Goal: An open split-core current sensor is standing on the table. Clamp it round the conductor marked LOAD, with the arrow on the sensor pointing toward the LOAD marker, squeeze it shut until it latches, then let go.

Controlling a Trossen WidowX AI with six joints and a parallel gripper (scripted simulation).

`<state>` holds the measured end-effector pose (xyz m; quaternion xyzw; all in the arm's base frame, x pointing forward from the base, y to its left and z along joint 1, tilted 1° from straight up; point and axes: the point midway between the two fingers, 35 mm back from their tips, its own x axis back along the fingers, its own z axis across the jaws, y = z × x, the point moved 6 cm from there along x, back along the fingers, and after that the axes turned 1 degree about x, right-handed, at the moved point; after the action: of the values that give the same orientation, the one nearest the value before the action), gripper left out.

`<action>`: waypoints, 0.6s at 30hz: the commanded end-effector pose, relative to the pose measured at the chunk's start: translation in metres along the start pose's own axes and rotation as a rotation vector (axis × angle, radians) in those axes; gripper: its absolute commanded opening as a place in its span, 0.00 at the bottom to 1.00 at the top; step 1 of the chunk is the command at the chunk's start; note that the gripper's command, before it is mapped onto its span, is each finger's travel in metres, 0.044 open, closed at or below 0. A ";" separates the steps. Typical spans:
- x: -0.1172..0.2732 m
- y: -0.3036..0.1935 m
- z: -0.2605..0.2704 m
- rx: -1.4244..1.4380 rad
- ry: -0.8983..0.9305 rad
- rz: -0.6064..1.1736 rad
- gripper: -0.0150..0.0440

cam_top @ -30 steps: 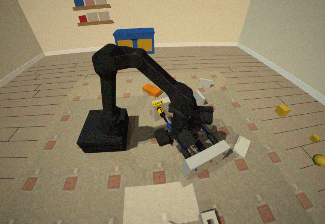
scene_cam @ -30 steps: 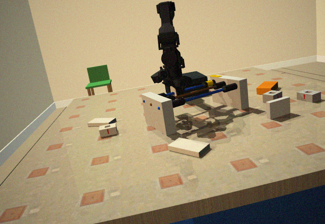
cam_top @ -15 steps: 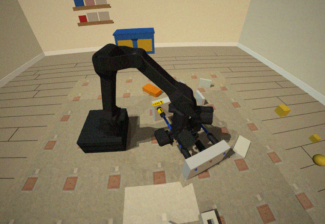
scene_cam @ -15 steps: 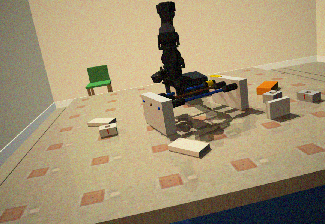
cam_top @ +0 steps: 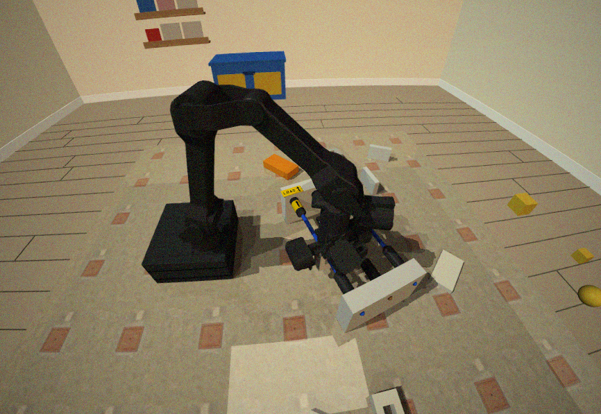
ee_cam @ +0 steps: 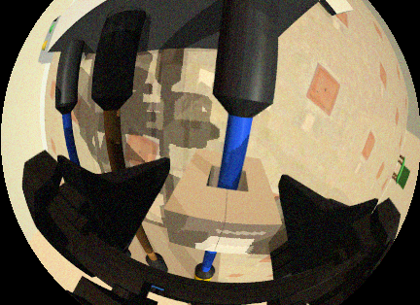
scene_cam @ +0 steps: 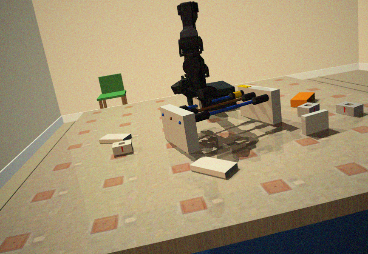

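Note:
The LOAD conductor (cam_top: 309, 227) (ee_cam: 238, 134) is a blue cable between two upright blocks, its yellow band and the LOAD marker (cam_top: 292, 191) (scene_cam: 244, 86) at the end nearer the arm's base. The sensor (ee_cam: 194, 202) is round this cable in the wrist view, the cable passing through its window; only a thin seam shows between its halves, so it looks shut. Its arrow is not visible. My gripper (ee_cam: 226, 174) is open, with one finger on each side of the sensor and a gap at the left; at the right the finger is very near it. The arm hides the sensor in the top view.
A brown conductor (ee_cam: 113, 139) and another blue conductor (ee_cam: 70, 134) run beside the LOAD one. White end blocks (cam_top: 386, 288) (scene_cam: 259, 106) hold them. Other sensor-like pieces with red arrows (scene_cam: 122, 148), several pale blocks (scene_cam: 213, 166) and an orange block (cam_top: 280, 166) (scene_cam: 302, 99) stand around.

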<state>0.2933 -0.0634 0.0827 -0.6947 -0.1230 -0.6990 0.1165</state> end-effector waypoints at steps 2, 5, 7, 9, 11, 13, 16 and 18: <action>0.000 0.000 0.000 0.000 0.000 0.000 1.00; 0.000 0.000 0.000 0.000 0.000 0.000 1.00; 0.011 0.000 0.001 0.000 0.003 -0.001 1.00; 0.043 -0.001 0.002 0.001 0.011 -0.005 1.00; 0.079 -0.005 0.000 0.001 0.021 -0.010 1.00; 0.102 -0.009 -0.004 0.001 0.026 -0.012 1.00; 0.105 -0.009 -0.004 0.002 0.027 -0.012 1.00; 0.105 -0.009 -0.004 0.002 0.027 -0.012 1.00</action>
<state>0.2878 -0.0564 0.1862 -0.6769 -0.1310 -0.7157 0.1114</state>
